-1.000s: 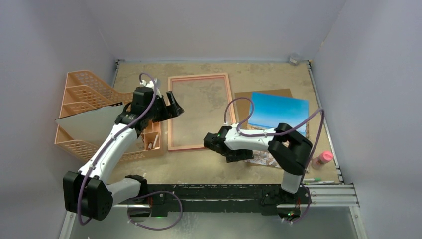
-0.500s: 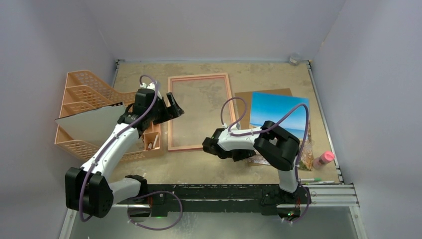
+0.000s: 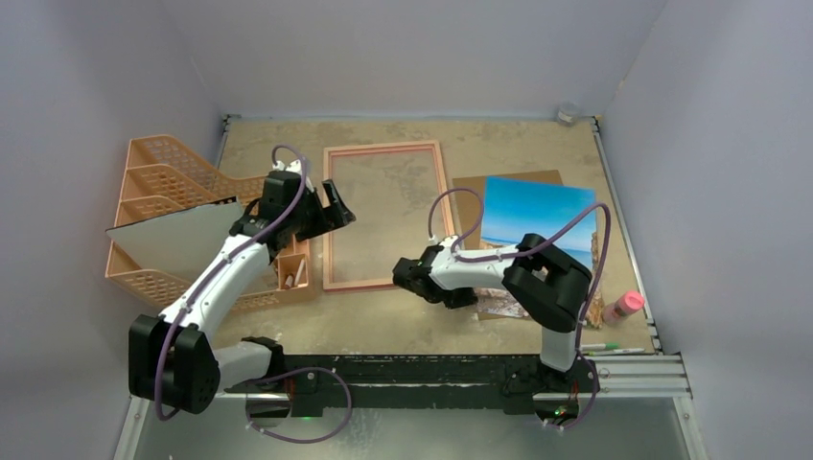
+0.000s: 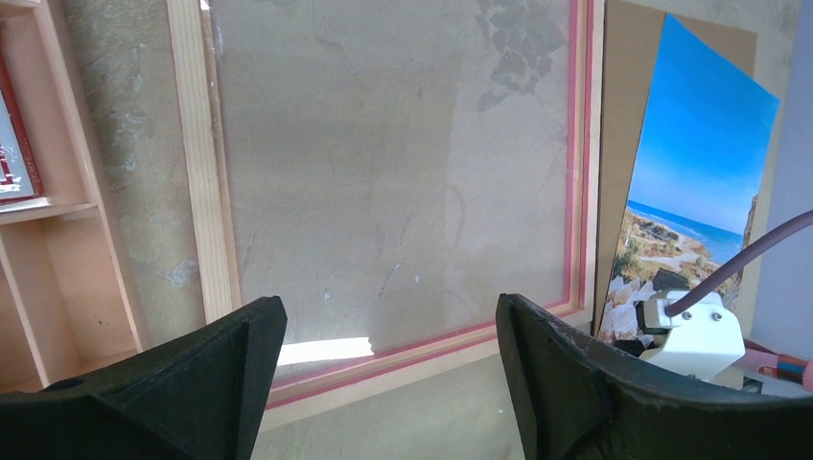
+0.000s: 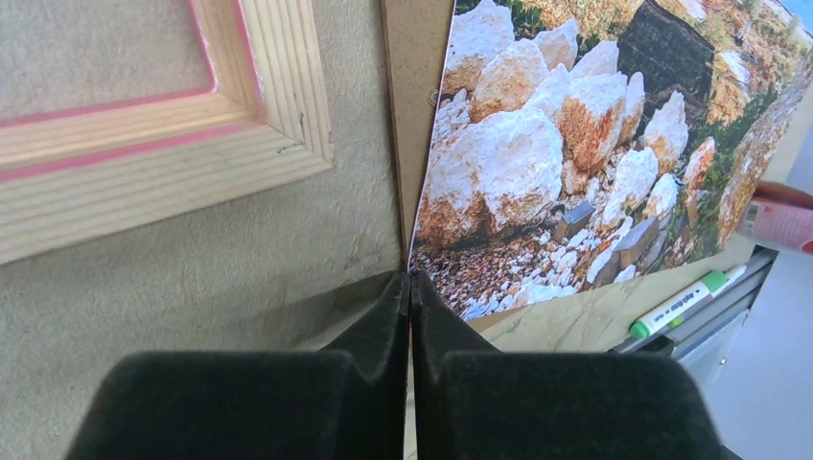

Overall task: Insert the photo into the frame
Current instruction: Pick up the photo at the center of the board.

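The photo [image 3: 537, 206], blue sky and sea over rocks, lies at the right on a brown backing board [image 3: 470, 196]. In the right wrist view the photo [image 5: 575, 144] shows its rocky near corner. My right gripper [image 3: 468, 299] [image 5: 410, 280] is shut on that near-left corner, and the paper edge runs in between the fingertips. The frame [image 3: 386, 149] lies flat at the table's middle, its pale wood rails edged pink [image 4: 216, 192] [image 5: 144, 182]. My left gripper [image 3: 337, 203] [image 4: 388, 316] hovers open over the frame's left side with nothing between its fingers.
An orange mesh organiser [image 3: 158, 182] stands at the left with a grey sheet [image 3: 182, 240] leaning across it. A small wooden box [image 3: 292, 268] sits beside the frame. A pink bottle [image 3: 623, 305] and a green marker [image 5: 685, 302] lie near the right front rail.
My right gripper has closed from open onto the photo's near-left corner, and its arm has shifted a little. The left arm has hardly moved.
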Robot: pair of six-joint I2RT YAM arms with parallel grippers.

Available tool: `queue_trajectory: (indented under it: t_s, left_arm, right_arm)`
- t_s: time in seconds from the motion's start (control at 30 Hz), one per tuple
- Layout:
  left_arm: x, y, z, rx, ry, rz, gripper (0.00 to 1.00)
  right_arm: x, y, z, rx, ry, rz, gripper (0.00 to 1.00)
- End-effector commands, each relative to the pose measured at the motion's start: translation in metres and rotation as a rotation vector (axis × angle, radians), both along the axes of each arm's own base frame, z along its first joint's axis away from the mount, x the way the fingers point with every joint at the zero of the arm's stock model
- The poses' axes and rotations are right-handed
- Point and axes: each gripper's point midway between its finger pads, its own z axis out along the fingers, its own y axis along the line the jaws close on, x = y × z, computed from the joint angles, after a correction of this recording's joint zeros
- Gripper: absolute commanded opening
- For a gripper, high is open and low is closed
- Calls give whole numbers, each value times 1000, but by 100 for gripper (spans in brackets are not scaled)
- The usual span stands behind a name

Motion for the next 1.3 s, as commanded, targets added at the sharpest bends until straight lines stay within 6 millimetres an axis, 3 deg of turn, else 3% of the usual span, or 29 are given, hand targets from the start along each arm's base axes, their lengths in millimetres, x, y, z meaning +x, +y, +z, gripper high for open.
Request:
queue_trajectory:
  t_s: [0.0,0.27,0.5,0.77,0.9,1.1,1.27]
  left_arm:
    - [9,-6,8,-37,-31,-5,84]
    - [4,-22,3,-118,-13,-58,84]
    - [-3,-39,2,-202,-3,-130,84]
    - [-18,-70,19,-291,-117,-261,86]
    - [-29,-95,26,-337,-218,-312,87]
    - [-48,-149,16,-326,-278,-380,87]
    - [-40,-175,11,-314,-323,-374,87]
  right_arm:
    - [5,21,-1,139,-19,-21,0]
    - [21,42,35,317,-21,-21,0]
    - [38,55,58,596,12,-47,0]
    - [89,81,113,851,-134,-79,0]
    - [115,94,138,884,-184,-95,0]
    - [141,123,157,995,-206,-105,0]
    - [149,139,160,1063,-195,-120,0]
